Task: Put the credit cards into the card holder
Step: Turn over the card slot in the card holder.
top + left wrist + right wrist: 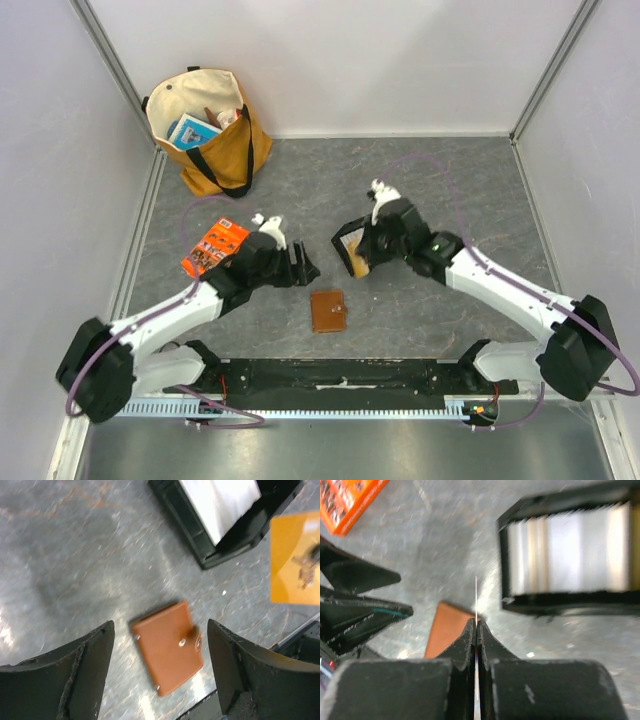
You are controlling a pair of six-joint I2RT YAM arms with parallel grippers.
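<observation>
The brown card holder (328, 311) lies closed on the grey table, clasp tab fastened; it also shows in the left wrist view (170, 652) and the right wrist view (445, 632). My left gripper (300, 265) (160, 625) is open and empty, hovering behind and to the left of the holder. My right gripper (358, 257) (477, 622) is shut on one thin card (476, 597), seen edge-on; its face looks orange-yellow in the left wrist view (295, 555). More white credit cards (570, 547) (220, 500) stand in a black tray (347, 238).
An orange printed packet (214, 247) (350, 500) lies left of my left arm. A tan tote bag (210, 130) with items stands at the back left. White walls enclose the table on three sides.
</observation>
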